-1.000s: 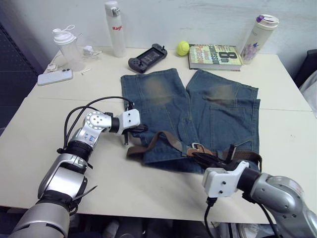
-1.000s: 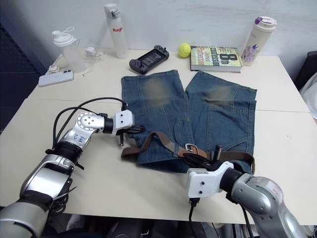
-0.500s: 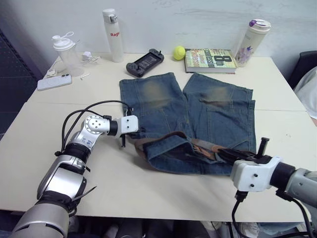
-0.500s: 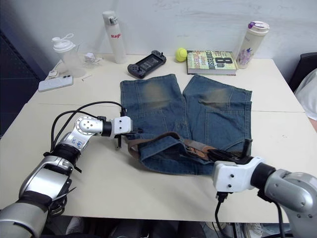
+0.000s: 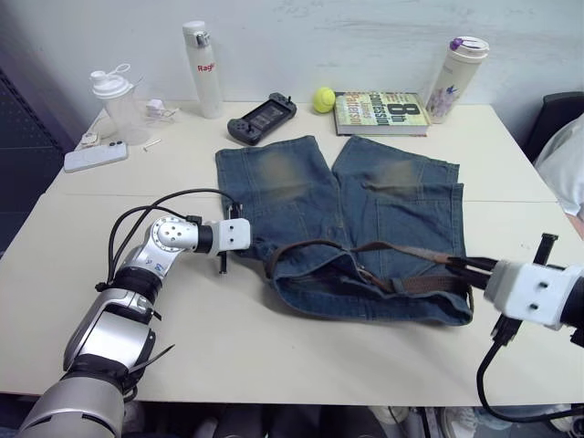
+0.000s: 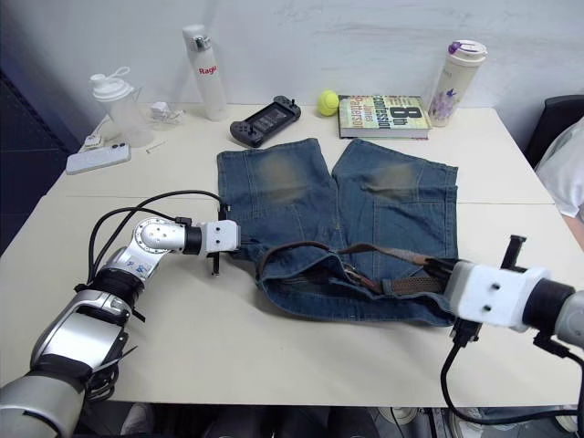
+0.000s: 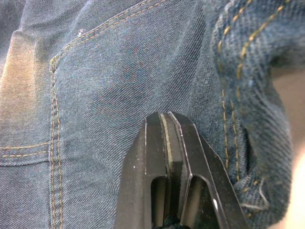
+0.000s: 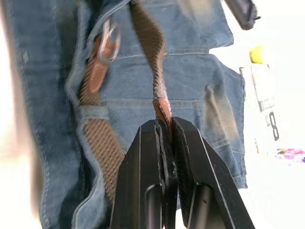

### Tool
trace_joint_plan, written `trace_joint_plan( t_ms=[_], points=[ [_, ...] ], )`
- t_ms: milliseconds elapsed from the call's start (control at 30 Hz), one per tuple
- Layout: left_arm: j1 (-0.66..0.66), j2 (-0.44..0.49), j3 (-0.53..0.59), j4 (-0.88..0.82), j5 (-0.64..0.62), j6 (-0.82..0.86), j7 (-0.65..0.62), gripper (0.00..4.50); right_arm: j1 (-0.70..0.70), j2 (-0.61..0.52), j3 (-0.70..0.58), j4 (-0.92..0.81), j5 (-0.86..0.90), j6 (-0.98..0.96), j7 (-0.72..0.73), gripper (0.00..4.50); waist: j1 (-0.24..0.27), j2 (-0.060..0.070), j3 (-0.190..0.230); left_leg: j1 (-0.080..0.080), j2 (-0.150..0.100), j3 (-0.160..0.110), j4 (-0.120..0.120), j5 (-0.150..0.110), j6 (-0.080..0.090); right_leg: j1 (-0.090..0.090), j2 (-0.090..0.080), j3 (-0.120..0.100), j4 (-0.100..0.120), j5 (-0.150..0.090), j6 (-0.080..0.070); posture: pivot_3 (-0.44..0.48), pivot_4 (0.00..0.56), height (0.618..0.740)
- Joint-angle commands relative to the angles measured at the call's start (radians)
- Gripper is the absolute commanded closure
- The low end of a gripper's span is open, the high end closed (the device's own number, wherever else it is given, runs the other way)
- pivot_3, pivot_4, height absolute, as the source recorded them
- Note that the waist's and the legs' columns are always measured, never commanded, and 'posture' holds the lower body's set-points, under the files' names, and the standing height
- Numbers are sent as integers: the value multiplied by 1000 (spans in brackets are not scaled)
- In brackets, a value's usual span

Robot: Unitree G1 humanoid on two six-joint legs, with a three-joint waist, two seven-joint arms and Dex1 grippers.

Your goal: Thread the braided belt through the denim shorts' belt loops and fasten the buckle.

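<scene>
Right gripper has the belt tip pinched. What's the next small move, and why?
Probably guide the tip back toward the silver metal buckle. The right gripper is shut on the dark-brown braided belt's tip, its strap stretched taut across the blue denim shorts, and the buckle lies unfastened at the waistband.

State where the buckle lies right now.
In the head views, the buckle rests on the denim shorts near the middle of the waistband, between the left gripper and right gripper.

Book [image 5: 380,111], ball [image 5: 323,99], perhaps a phone [image 5: 89,156].
</scene>
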Motion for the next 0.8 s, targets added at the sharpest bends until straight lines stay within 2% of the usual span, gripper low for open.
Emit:
trace_joint_plan(
  t_ms=[33,233,400,633,667,733,800],
  points=[
    [85,11,-68,84,113,16,-28,4433,-36,-22,-99,18,68,86,-14,4500,1,0,0,0,0,0,0,0,0,0,0,0,0,0,0,0,150,740],
    [88,18,-67,85,124,-13,-4,4433,-52,-40,-106,35,56,139,-53,4500,0,1,-1,0,0,0,0,-1,1,0,0,0,-1,0,0,0,150,740],
    [93,20,-46,73,105,-42,21,4433,-91,-19,15,-78,98,222,-130,4500,-2,3,-2,0,1,0,0,-1,1,0,0,1,-2,0,0,0,150,740],
    [151,21,55,-61,-14,-37,-20,4433,-239,-12,233,-209,175,320,-219,4500,-7,3,-2,-4,2,0,-1,-1,-1,-5,0,1,-1,0,-1,0,150,740],
    [163,22,69,-90,-33,-21,-34,3811,-259,-17,259,-210,176,321,-222,4500,-6,2,-1,-5,2,0,-1,-1,-1,-6,0,1,0,0,-1,0,150,740],
    [189,29,98,-161,-64,3,-43,3214,-305,-27,320,-210,177,319,-221,4500,-5,1,-1,-6,2,0,0,-1,-1,-7,0,1,1,0,-1,0,150,740],
    [219,34,150,-263,-125,68,-37,2322,-355,-27,384,-210,173,315,-221,4500,-5,1,0,-7,2,0,0,-1,-1,-8,0,1,1,0,-1,0,150,740]
  ],
)
